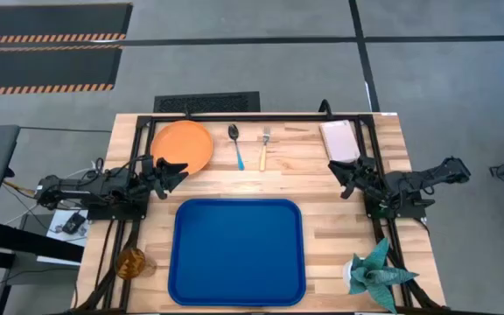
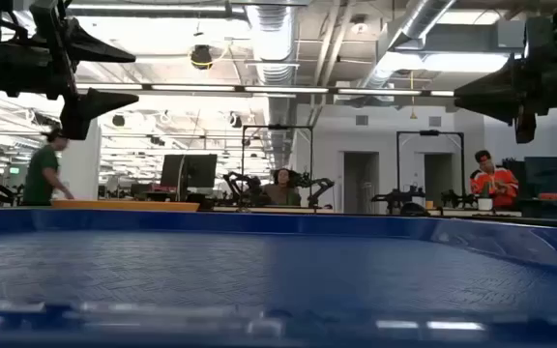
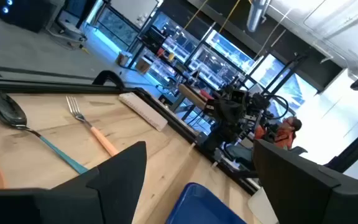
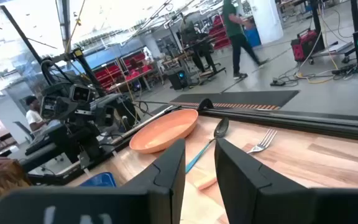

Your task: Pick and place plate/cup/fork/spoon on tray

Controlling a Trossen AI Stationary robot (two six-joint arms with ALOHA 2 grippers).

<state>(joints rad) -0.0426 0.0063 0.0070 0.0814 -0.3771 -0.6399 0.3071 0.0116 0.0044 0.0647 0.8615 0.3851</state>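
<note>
Nothing is sitting on the tray (image 1: 238, 252) yet, so the plate (image 1: 184, 146), lying at the counter's (image 1: 322, 188) far left, looks like the sensible first pick: I'd be coming in low at its rim. The left claw (image 1: 175, 171) is hovering just beside it, spread wide and holding nothing. The right claw (image 1: 342, 173) is waiting near the pinkish block (image 1: 339, 140), slightly parted, also empty.

The left gripper (image 1: 175, 171) sits at middle left, fingers spread; the right gripper (image 1: 342, 176) at middle right, fingers parted.
</note>
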